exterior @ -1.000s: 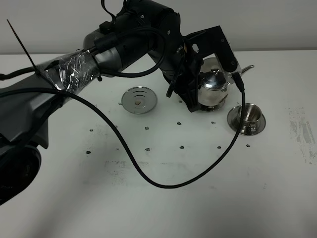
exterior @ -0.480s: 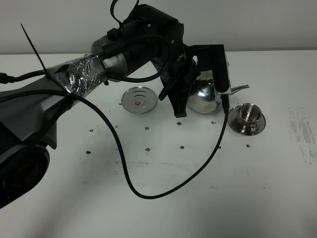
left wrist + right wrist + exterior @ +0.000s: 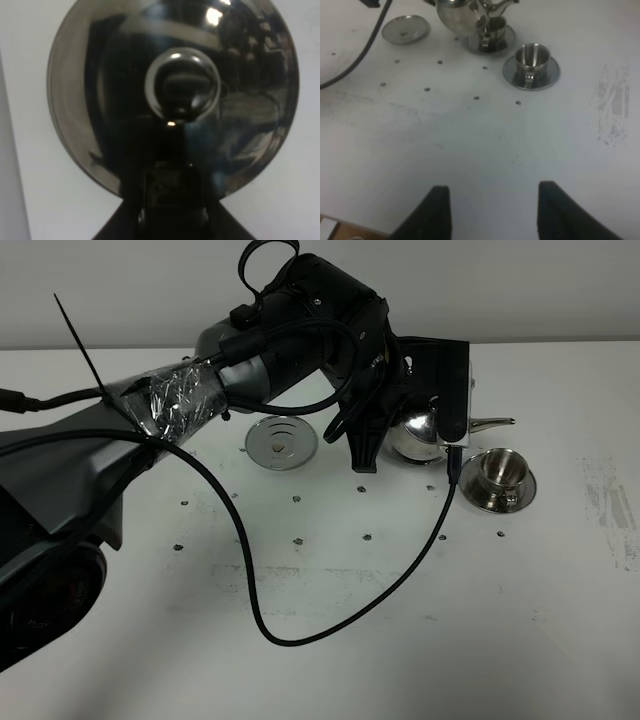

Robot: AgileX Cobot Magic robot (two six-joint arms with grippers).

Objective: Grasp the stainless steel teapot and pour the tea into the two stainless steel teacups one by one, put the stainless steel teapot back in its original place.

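Observation:
My left gripper (image 3: 172, 175) is shut on the loop handle of the stainless steel teapot (image 3: 420, 435), holding it right of the table's middle. The left wrist view looks down on its knobbed lid (image 3: 182, 87). Its thin spout (image 3: 495, 423) points right. One teacup (image 3: 497, 472) stands on its saucer (image 3: 525, 495) just right of the pot. The other teacup (image 3: 492, 29) shows only in the right wrist view, close under the spout beside the teapot (image 3: 457, 17). The round coaster (image 3: 281, 440) lies bare to the pot's left. My right gripper (image 3: 492, 210) is open and holds nothing, well short of the cups.
A black cable (image 3: 250, 580) loops from the left arm across the table's middle and up to the wrist. Small dark dots (image 3: 366, 537) mark the white tabletop. A scuffed patch (image 3: 610, 505) lies near the right edge.
The left arm has swung and turned at the wrist. The teapot has shifted slightly and its spout has come down lower, toward the right-hand cup. The cable loop has moved left.

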